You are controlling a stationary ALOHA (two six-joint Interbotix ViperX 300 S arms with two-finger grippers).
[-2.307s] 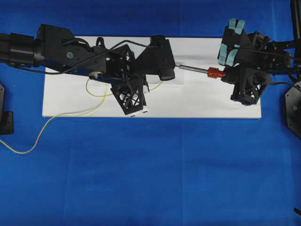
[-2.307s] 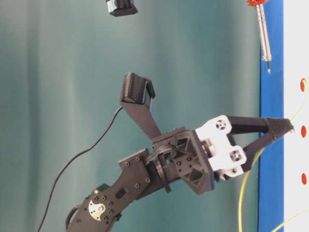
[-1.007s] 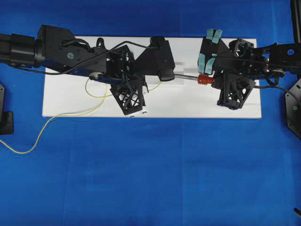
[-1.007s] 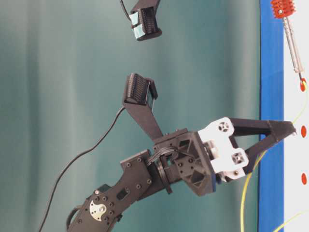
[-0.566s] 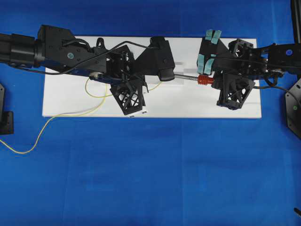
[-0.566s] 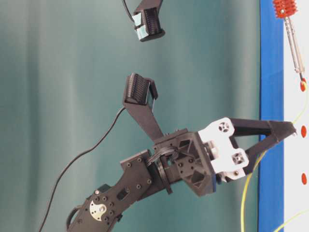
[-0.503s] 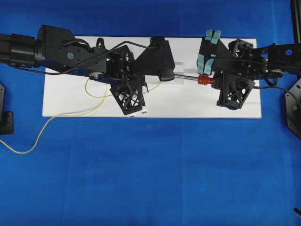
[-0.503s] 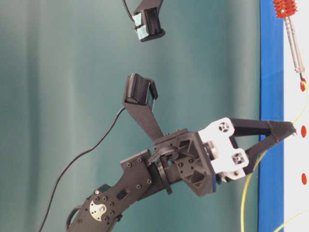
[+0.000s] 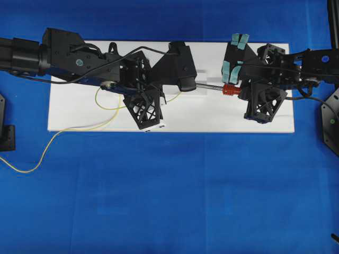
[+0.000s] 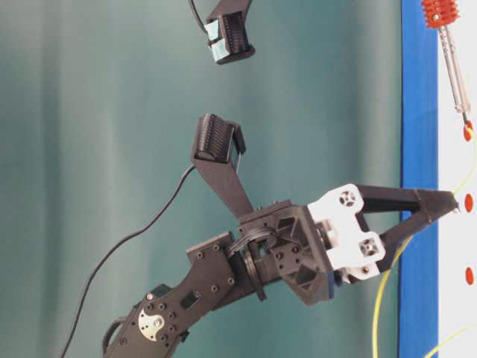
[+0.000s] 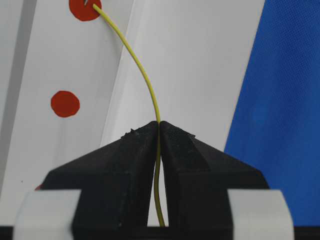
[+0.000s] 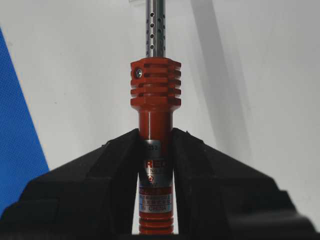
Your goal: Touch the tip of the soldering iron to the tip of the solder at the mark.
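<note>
White board (image 9: 212,114): one soldering iron (image 12: 155,150), one solder (image 11: 145,80)

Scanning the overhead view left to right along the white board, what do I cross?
Thin yellow solder wire → black left gripper → silver shaft and red-orange handle of the soldering iron → black right gripper with a teal-taped wrist camera.

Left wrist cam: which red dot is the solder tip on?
The upper dot, at the frame's top edge; the solder ends on it. The lower dot is bare.
</note>
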